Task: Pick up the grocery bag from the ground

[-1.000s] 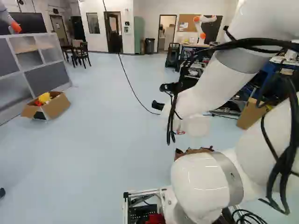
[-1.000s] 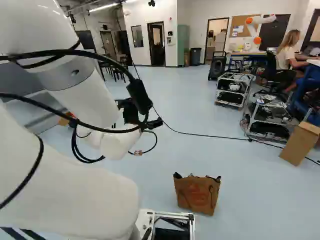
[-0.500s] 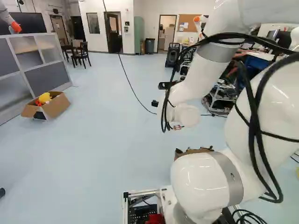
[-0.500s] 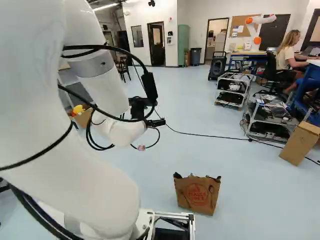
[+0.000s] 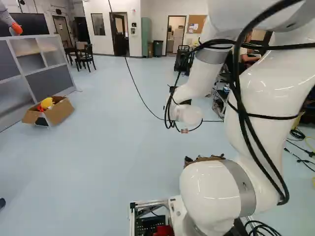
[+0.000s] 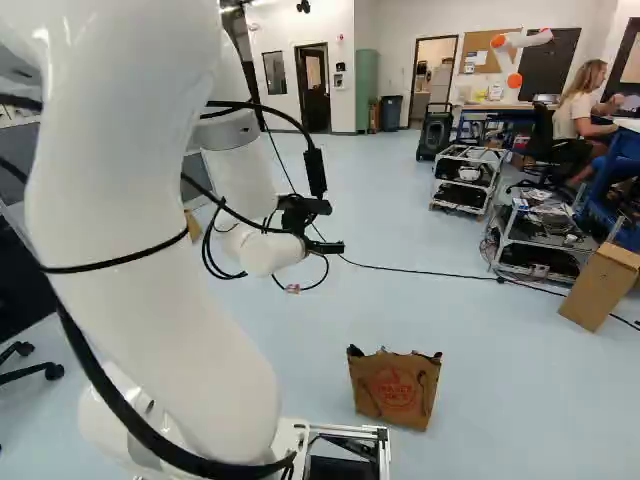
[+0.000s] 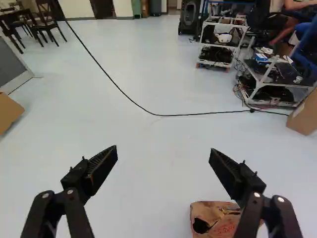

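The brown paper grocery bag [image 6: 395,388] stands upright on the floor just ahead of the base; in the left base view only its top edge [image 5: 204,159] shows behind the arm's white joint. My gripper [image 6: 326,247] is up in the air, higher than the bag and farther out. Seen from the wrist, the gripper [image 7: 163,150] is wide open, nothing between its fingers. The bag [image 7: 214,217] lies far below there, partly hidden behind one finger.
A black cable [image 7: 173,115] runs across the floor ahead. An open cardboard box [image 5: 59,112] stands by the grey shelf at the left. Metal carts [image 6: 540,240] and a cardboard box [image 6: 602,287] stand at the right. Another robot [image 6: 515,50] is far back.
The arm has swung and folded, carrying the open gripper rightward in the right base view; its wrist has shifted slightly in the left base view. The base and bag have not moved.
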Tool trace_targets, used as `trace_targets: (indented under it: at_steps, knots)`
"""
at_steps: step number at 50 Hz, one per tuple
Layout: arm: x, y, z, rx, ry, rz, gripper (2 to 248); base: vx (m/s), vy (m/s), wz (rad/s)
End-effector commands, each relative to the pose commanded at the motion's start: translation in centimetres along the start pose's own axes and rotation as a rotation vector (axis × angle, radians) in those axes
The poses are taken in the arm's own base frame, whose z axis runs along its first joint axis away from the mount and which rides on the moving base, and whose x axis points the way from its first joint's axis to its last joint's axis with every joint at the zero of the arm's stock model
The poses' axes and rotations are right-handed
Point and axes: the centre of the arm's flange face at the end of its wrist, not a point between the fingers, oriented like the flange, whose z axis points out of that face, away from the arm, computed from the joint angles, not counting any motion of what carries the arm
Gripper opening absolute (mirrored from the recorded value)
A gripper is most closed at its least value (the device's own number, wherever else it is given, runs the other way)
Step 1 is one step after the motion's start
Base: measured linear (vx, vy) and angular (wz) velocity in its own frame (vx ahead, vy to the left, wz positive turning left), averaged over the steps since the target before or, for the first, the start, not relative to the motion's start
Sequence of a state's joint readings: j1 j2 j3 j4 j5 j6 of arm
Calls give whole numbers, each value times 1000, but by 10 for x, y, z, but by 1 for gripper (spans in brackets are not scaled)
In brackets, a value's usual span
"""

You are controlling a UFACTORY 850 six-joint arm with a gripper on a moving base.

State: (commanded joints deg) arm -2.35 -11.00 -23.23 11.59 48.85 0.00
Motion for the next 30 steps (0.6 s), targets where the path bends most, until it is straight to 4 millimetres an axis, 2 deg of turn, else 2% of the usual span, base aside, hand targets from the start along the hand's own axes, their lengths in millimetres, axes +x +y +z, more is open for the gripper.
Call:
trace_targets:
  at_steps: [30]
  knots:
    - [-11,36,71,-208,-136,163,247,0,0,0]
